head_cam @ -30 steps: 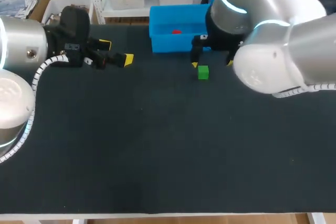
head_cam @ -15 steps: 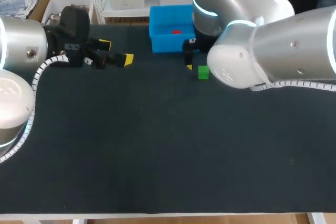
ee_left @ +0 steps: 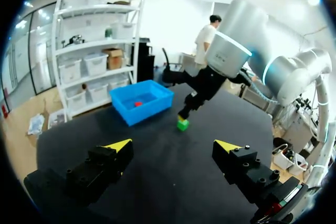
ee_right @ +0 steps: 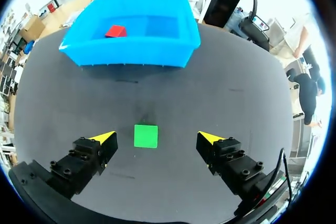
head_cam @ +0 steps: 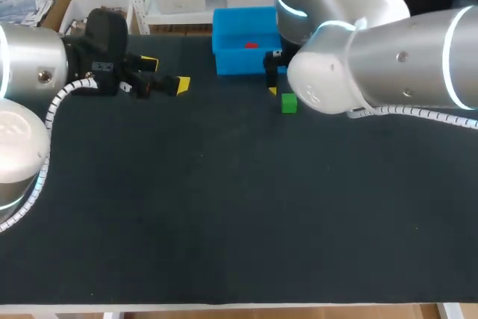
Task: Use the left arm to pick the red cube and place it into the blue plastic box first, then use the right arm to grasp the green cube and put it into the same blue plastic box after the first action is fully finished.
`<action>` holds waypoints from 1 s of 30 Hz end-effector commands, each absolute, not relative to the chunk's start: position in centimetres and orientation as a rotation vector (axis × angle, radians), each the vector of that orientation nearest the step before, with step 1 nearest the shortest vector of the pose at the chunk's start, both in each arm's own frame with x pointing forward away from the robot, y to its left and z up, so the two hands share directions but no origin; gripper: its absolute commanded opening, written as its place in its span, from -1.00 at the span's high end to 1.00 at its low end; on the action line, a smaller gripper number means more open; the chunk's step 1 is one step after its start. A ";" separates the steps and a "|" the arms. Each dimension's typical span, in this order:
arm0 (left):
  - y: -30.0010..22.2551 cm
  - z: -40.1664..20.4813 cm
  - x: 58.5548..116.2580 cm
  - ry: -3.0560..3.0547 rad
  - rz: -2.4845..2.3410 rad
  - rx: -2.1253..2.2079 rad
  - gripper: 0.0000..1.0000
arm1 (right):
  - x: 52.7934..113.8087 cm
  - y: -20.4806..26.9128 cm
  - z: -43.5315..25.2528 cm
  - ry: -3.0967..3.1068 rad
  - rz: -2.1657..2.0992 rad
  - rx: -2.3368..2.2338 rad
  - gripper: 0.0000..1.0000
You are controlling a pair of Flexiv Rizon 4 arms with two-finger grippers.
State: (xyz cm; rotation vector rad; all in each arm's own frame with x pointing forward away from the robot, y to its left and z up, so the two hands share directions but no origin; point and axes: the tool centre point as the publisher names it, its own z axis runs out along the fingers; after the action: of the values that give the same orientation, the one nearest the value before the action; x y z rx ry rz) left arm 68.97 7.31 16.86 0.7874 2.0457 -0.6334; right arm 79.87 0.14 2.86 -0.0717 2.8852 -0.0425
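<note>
The red cube (head_cam: 251, 45) (ee_right: 116, 31) (ee_left: 137, 104) lies inside the blue plastic box (head_cam: 224, 24) (ee_right: 173, 45) (ee_left: 152, 108) at the table's far edge. The green cube (head_cam: 289, 104) (ee_right: 146, 136) (ee_left: 182, 125) rests on the black tabletop just in front of the box. My right gripper (ee_right: 157, 139) hovers over it, open, the cube lying between its yellow tips without touching them; in the head view only one fingertip (head_cam: 273, 92) shows beside the cube. My left gripper (head_cam: 166, 74) (ee_left: 173, 145) hangs open and empty at the far left, well away from the box.
The big silver right arm (head_cam: 373, 57) reaches over the table's far right and hides part of the box. The black tabletop (head_cam: 224, 207) runs wide toward the front edge.
My right arm has swung left and forward, bringing its gripper in over the green cube. The left arm, the cubes and the box have stayed put.
</note>
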 end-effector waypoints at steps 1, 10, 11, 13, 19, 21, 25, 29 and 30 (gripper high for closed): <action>7.5 16.8 68.9 2.040 -0.638 0.788 -1.00 | 80.5 0.5 2.0 2.899 -0.037 -0.074 -1.00; 7.5 16.8 68.9 2.040 -0.638 0.788 -1.00 | 81.1 1.0 0.6 2.910 -0.018 -0.080 -1.00; 7.5 16.8 68.9 2.040 -0.638 0.788 -1.00 | 81.1 1.0 0.5 2.911 -0.017 -0.081 -1.00; 7.5 16.8 68.9 2.040 -0.638 0.788 -1.00 | 81.3 0.9 0.3 2.914 -0.015 -0.083 -1.00; 7.5 16.8 68.9 2.040 -0.638 0.788 -1.00 | 81.4 1.0 -0.3 2.924 -0.013 -0.088 -1.00; 7.5 16.8 68.9 2.040 -0.638 0.788 -1.00 | 81.5 1.1 -0.6 2.927 -0.012 -0.092 -1.00; 7.5 16.8 68.9 2.040 -0.638 0.788 -1.00 | 81.5 1.1 -0.9 2.932 -0.014 -0.098 -1.00; 7.5 16.8 68.9 2.040 -0.638 0.788 -1.00 | 81.5 1.0 -1.2 2.937 -0.019 -0.101 -1.00; 7.5 16.8 68.9 2.040 -0.638 0.788 -1.00 | 81.5 1.0 -1.3 2.938 -0.021 -0.100 -1.00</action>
State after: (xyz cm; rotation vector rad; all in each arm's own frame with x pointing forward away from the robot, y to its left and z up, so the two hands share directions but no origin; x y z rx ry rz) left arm 68.97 7.31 16.86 0.7873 2.0457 -0.6334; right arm 81.34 0.98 -1.15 -0.1009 2.9354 -0.0205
